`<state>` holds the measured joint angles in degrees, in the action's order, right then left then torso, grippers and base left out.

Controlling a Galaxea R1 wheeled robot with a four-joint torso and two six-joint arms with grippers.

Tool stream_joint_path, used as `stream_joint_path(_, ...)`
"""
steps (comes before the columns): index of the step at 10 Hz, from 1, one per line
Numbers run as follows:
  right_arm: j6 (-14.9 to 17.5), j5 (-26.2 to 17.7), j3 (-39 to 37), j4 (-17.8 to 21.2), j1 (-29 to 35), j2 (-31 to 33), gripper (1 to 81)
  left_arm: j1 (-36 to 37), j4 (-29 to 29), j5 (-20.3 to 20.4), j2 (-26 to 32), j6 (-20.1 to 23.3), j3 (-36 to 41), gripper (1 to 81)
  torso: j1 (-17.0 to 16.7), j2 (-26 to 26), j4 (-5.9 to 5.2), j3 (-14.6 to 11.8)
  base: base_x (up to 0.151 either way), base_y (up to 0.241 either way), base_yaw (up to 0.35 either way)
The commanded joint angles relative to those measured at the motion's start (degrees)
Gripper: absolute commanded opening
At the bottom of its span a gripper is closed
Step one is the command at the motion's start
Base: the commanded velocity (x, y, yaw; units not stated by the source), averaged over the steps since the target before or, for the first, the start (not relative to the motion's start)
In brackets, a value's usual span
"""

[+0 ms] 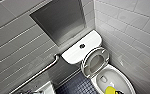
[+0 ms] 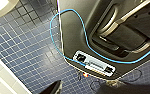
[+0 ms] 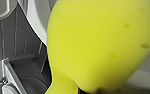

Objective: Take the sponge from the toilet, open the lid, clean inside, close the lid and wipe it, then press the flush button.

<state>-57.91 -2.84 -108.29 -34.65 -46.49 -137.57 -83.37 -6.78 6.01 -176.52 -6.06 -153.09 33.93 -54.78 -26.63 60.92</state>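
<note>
The white toilet [image 1: 116,75] stands in the corner with its lid [image 1: 95,61] raised against the cistern, so the bowl is open. The round dark flush button [image 1: 82,46] sits in the middle of the cistern top. At the near rim of the bowl is the yellow sponge [image 1: 110,90], with my right gripper [image 1: 119,92] shut on it. In the right wrist view the sponge [image 3: 98,45] looms large and is pinched narrow at one end. My left gripper [image 2: 82,88] hangs open over the blue tiled floor [image 2: 28,50], holding nothing.
A grey recessed niche [image 1: 59,18] is set in the wall above the cistern. A metal grab bar [image 1: 41,72] runs along the left wall. Tiled walls close in on both sides. A blue cable [image 2: 66,15] loops over my own dark body.
</note>
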Motion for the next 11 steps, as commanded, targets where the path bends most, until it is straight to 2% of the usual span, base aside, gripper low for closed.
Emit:
stream_joint_path(1, -0.4, -1.0, 6.2, -0.9, -1.1, 6.5, 1.0, -2.1, 0.4, -4.9, 1.3, 0.0, -0.6, 81.1, 0.0, 0.0, 0.00, 0.0, 0.000, 0.000, 0.000)
stream_joint_path(4, -0.4, 2.0, 7.0, 0.1, -7.1, 11.6, 1.0, -1.9, 0.0, -4.9, 1.2, 0.0, -0.6, 81.1, 0.0, 0.0, 0.00, 0.0, 0.000, 0.000, 0.000)
stream_joint_path(7, -0.4, 2.1, 4.1, 0.1, -16.3, 10.2, 1.0, -1.8, -0.1, -4.9, 1.1, 0.1, -0.6, 81.1, 0.0, 0.0, 0.00, 0.0, 0.000, 0.000, 0.000)
stream_joint_path(9, -0.4, 5.3, 0.0, -0.1, -22.5, 9.0, 1.0, -1.4, -0.2, -5.0, 1.1, 0.1, -0.6, 81.1, 0.0, 0.0, 0.00, 0.0, 0.000, 0.000, 0.000)
stream_joint_path(11, -0.3, 7.3, -7.5, -0.2, -29.2, 6.1, 1.0, -1.1, -0.1, -5.0, 1.3, 0.1, -0.9, 81.1, 0.0, 0.0, -0.02, 0.0, 0.000, 0.000, 0.000)
